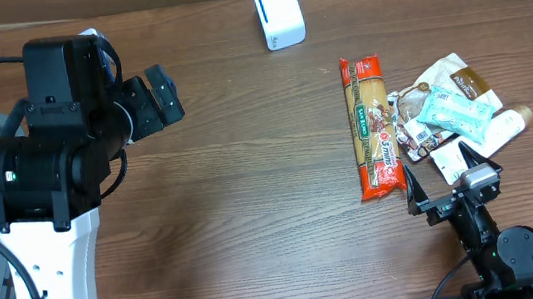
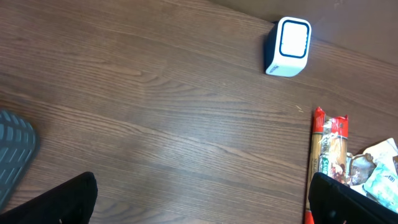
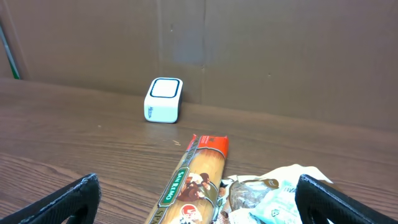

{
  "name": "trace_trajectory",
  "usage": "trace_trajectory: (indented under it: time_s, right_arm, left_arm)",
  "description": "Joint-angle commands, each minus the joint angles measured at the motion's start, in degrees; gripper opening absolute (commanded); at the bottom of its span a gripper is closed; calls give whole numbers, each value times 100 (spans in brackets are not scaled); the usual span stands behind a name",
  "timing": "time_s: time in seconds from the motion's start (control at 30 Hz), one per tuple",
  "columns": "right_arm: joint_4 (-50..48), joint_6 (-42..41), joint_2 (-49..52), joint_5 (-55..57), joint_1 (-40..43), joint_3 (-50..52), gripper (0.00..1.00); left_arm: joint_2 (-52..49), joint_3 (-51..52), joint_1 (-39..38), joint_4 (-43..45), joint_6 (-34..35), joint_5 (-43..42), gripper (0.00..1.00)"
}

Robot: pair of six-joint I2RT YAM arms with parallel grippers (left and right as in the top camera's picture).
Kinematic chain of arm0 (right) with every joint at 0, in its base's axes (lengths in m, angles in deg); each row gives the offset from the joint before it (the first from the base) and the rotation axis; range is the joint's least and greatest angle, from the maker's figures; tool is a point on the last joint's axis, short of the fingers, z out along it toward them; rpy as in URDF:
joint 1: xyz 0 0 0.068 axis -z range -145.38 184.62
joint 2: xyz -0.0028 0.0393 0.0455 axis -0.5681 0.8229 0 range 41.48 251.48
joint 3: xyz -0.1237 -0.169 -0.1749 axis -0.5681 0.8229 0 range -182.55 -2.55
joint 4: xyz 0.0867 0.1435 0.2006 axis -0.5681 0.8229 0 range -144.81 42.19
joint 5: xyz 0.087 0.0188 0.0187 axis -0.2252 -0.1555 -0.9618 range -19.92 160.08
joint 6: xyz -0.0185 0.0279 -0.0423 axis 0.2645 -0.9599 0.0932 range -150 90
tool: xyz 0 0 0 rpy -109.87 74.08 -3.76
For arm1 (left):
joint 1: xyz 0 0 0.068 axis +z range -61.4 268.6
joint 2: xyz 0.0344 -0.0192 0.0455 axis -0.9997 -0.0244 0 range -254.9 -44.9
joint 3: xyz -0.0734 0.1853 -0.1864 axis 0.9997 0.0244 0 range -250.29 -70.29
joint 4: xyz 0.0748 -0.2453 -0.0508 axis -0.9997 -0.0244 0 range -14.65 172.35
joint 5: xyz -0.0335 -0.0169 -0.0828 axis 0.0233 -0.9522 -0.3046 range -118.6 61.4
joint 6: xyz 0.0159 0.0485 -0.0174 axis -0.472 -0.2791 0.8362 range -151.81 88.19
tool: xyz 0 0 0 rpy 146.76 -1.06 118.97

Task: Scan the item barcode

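Both arms' jaws stand wide, holding nothing. Right gripper (image 1: 440, 172) should take the pasta pack (image 1: 370, 126) mid-length, barcode turned toward the scanner (image 1: 279, 13).

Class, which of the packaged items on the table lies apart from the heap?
The long spaghetti packet; the other packets overlap in a heap.

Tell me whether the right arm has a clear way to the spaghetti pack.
Probably yes. The right hand is open and empty just beside the spaghetti pack, which lies flat with its left side bare; only the snack packets crowd its right edge.
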Motion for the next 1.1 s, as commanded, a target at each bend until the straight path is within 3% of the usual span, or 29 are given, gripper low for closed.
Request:
trace_trajectory:
  time_s: [0.0,0.23,0.3,0.53,0.67,0.7,0.87,1.07]
  right_arm:
    - [-39,-35,-68,-26,-33,61,100]
    - [-42,-35,-68,-26,-33,61,100]
    - [-42,-35,-68,-26,-33,61,100]
    - [-42,-35,-68,-26,-33,61,100]
    - [-42,-35,-68,-26,-33,61,100]
    - [-39,-35,-68,-26,-33,61,100]
    - [-39,-35,-68,-24,-33,61,100]
    - [-42,-35,-68,-26,-33,61,100]
  left_arm:
    - [2,-74,22,7,37,28,100]
    - [254,28,33,76,-190,420,99]
    - [756,623,33,833,-398,260,100]
    - [2763,4092,33,4341,-2146,-643,100]
    - [3904,6000,33,5619,-2983,-981,99]
    - [4577,7075,35,6286,-3268,-1038,100]
    - [5801,8727,33,7226,-3620,-1014,100]
    - [6996,9825,35,7237,-3838,-844,99]
